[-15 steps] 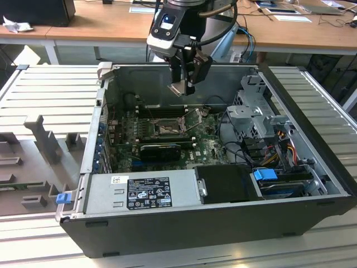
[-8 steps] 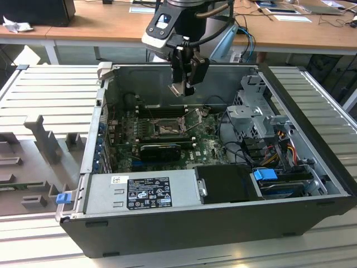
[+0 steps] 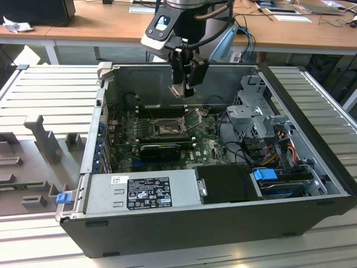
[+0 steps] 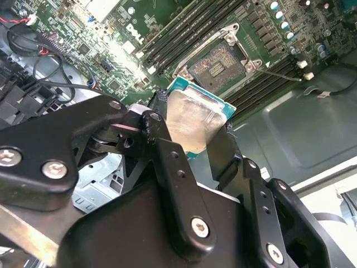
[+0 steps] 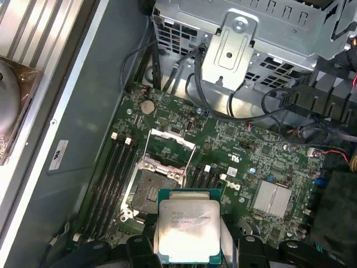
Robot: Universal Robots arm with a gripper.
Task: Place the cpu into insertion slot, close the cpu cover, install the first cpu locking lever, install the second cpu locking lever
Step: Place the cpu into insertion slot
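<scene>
In the exterior view, hanging over the open case [image 3: 312, 167] with the gripper [image 3: 184, 88] clamped on the cpu [image 3: 178, 91], well above the slot [image 3: 167, 129], at roughly its twelve o'clock. In the second wrist view, gripping the cpu [image 4: 192, 117] by two opposite edges between black fingers [image 4: 167, 162], silver top showing, apart from the slot [image 4: 217, 67] on the green board [image 4: 111, 33]. In the first wrist view, holding the cpu [image 5: 187, 229] near the bare slot [image 5: 149, 192], with the cover [image 5: 167, 146] swung up and open.
</scene>
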